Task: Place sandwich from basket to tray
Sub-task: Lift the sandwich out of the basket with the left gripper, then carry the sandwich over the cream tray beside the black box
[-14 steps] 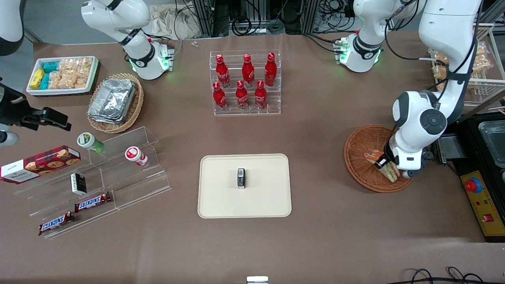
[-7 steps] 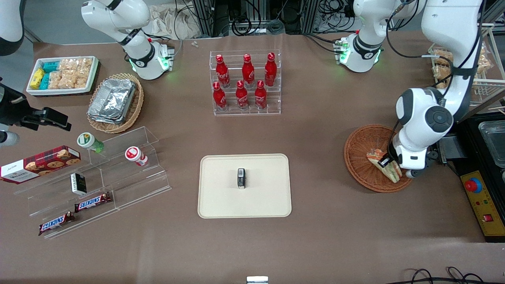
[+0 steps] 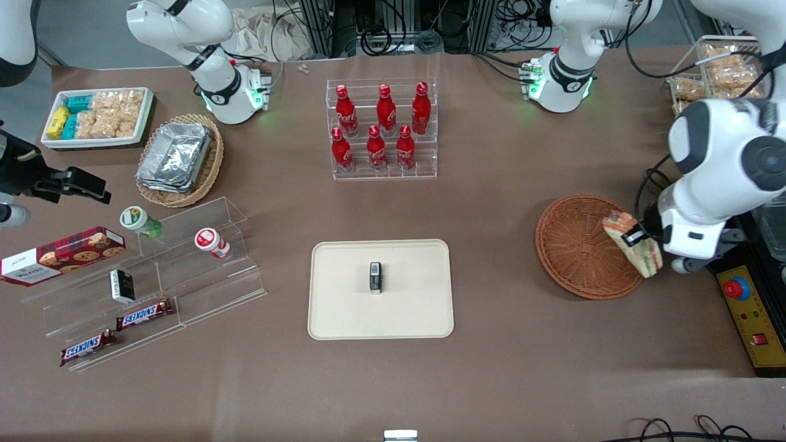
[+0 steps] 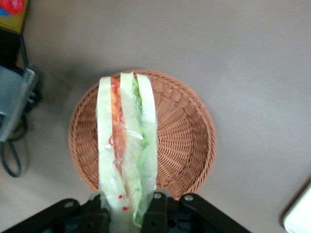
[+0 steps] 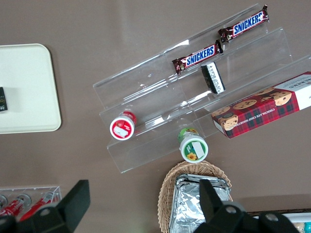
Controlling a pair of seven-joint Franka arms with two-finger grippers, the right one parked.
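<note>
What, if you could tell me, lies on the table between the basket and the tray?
Front view: only bare table between basket and tray. The claw holds the sandwich above the basket's rim.

End effector (image 3: 638, 242) grips the sandwich (image 3: 634, 252) above the basket (image 3: 580, 248) rim, tray (image 3: 380, 319) well apart

white rounded arm, black pincer (image 4: 130, 213)
</note>
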